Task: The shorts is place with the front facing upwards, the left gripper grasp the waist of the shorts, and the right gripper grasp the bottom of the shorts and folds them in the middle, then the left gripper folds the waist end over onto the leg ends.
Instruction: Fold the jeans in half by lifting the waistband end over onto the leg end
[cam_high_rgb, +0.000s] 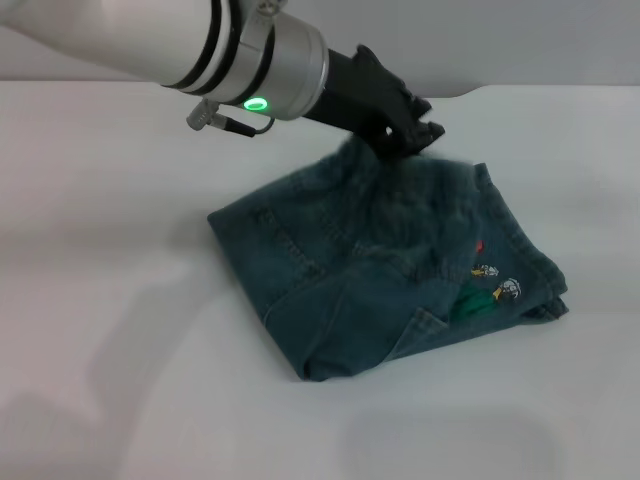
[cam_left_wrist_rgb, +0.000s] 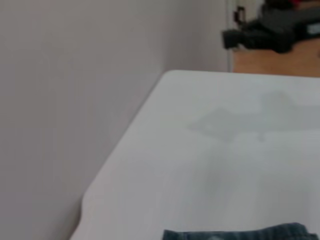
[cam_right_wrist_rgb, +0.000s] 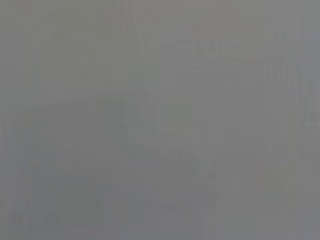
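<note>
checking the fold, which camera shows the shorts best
The head view: the whole folded shorts lie on the white table, with the left end effector at their far edge. The left wrist view catches only a thin strip of denim. The right wrist view shows nothing of them.

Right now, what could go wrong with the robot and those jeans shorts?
The left gripper has just let go of the far edge of the shorts, so the denim could slip free and the fold could flop open. The cloth already lies bunched, so the fold might end up crooked. The right gripper is away from the shorts and cannot steady anything.
</note>
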